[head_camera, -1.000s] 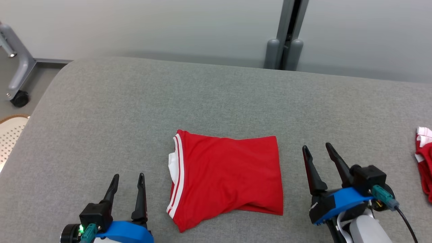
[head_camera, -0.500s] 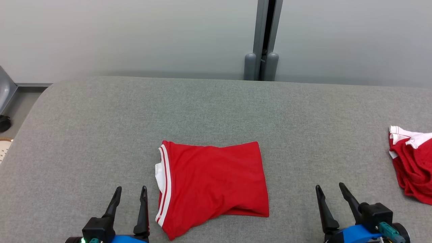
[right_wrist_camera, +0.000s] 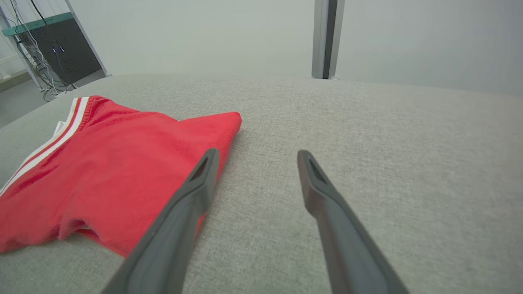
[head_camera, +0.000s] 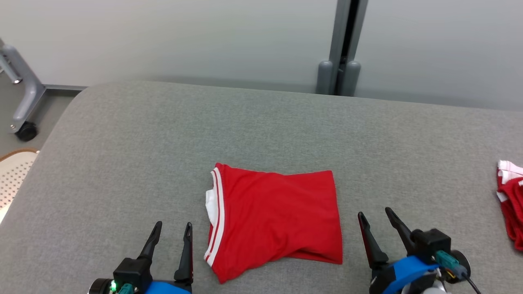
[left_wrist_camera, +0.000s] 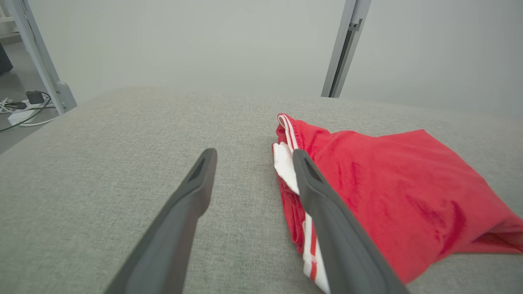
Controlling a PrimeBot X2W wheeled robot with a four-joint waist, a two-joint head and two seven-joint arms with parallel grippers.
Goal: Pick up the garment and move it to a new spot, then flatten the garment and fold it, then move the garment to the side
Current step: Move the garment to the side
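Note:
A folded red garment (head_camera: pixel 273 218) with white stripes along its left edge lies near the front middle of the grey padded surface (head_camera: pixel 261 134). My left gripper (head_camera: pixel 173 228) stands open just left of it, nothing between its fingers. My right gripper (head_camera: pixel 374 214) stands open just right of it, also empty. The left wrist view has the garment (left_wrist_camera: pixel 392 192) beside the right finger of that gripper (left_wrist_camera: pixel 253 155). From the right wrist, the garment (right_wrist_camera: pixel 106 171) lies left of that gripper (right_wrist_camera: pixel 255 155).
A second red and white cloth (head_camera: pixel 510 204) lies bunched at the right edge of the surface. Behind it are a pale wall and a grey post (head_camera: pixel 341 49). A wheeled grey frame (head_camera: pixel 20 102) stands on the floor at the left.
The head camera swung one way and back, shifting the whole picture. Over the second, both grippers sit lower in the picture relative to the garment. The garment has not moved; both grippers stayed open.

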